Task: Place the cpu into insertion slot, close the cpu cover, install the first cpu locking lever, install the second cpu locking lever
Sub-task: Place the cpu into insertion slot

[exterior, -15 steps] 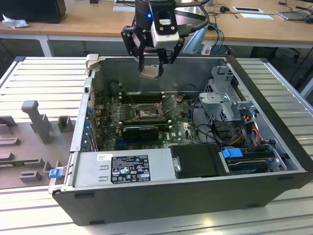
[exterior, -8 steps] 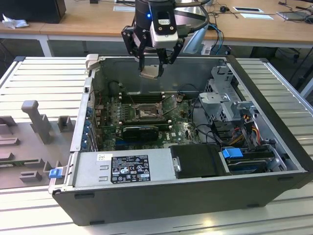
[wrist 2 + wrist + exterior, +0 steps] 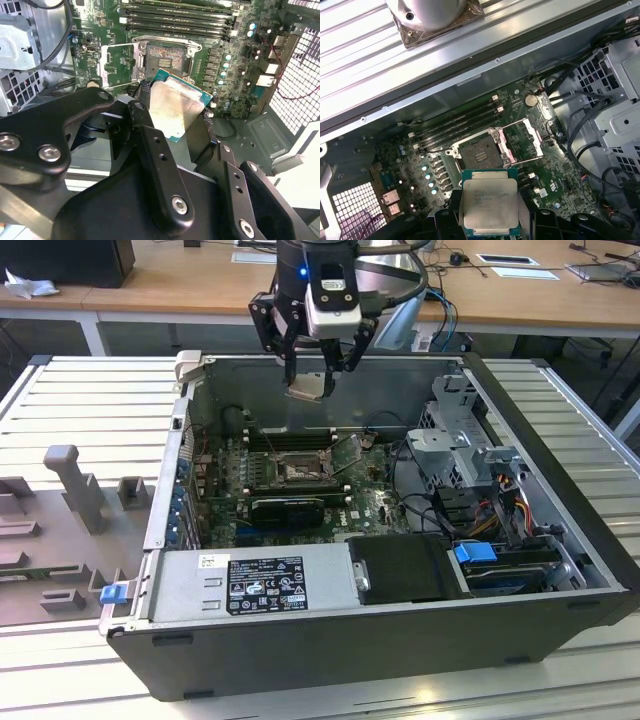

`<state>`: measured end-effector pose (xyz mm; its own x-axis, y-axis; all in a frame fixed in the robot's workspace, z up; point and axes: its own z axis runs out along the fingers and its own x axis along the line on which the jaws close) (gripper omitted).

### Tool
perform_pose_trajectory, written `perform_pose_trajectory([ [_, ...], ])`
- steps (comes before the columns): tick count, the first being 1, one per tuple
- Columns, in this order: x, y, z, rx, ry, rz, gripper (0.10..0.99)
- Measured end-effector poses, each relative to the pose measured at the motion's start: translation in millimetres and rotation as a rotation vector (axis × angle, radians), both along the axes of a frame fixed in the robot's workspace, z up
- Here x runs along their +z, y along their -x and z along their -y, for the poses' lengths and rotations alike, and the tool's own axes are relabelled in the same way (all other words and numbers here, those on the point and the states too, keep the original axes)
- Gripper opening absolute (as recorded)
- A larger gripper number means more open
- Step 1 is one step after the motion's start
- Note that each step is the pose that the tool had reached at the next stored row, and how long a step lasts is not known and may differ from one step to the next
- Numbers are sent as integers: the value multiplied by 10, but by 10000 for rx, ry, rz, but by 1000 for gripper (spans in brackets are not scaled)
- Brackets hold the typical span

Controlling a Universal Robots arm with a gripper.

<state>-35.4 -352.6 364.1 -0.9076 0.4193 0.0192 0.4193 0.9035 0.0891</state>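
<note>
The gripper point(image 3: 311, 383) hangs over the open computer case point(image 3: 400, 645), its jaws pinching the chip point(image 3: 490, 207) by its edges. The chip is level in the air, above the socket point(image 3: 481, 156) on the green board point(image 3: 555, 187) and clear of it. The metal cover point(image 3: 524, 141) is flipped open beside the bare socket.

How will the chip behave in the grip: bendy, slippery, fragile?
Probably stiff: the chip looks like a flat, metal-capped plate, unbent in the end effector. Possibly slippery, since its top is smooth and shiny. Likely light: it is thin and no bigger than the socket.
</note>
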Motion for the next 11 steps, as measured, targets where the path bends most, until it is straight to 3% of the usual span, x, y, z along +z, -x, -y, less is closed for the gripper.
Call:
perform_pose_trajectory([
  [11, -4, 0, 0, -748, 7, -1, 525],
])
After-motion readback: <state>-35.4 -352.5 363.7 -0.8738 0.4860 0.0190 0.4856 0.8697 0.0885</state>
